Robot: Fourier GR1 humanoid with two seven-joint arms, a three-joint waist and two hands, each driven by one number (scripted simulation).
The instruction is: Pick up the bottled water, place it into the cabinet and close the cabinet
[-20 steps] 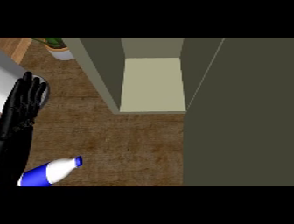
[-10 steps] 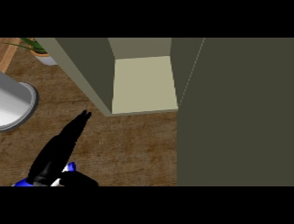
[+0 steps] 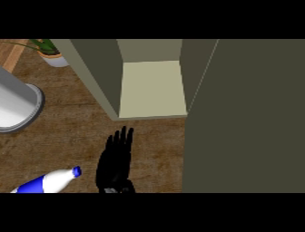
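The water bottle [image 3: 48, 182] lies on its side on the wooden counter at the lower left, white and blue, with its blue cap pointing up and right. My left hand [image 3: 115, 163] rises from the lower edge just right of the bottle, apart from it, open with straight fingers pointing toward the cabinet. The cabinet [image 3: 152, 86] stands open at the top centre, showing a pale inner floor with nothing on it. Its olive door [image 3: 256, 118] fills the right side of the view. My right hand does not show.
A large grey-white cylinder [image 3: 7, 99] stands on the counter at the left. A potted plant [image 3: 51, 53] sits at the top left beside the cabinet's wall. Brown counter runs between the hand and the cabinet's front.
My left hand has swung from the left edge rightward, passing over the bottle, and now stands right of it. The bottle has stayed in place. The view has shifted slightly.
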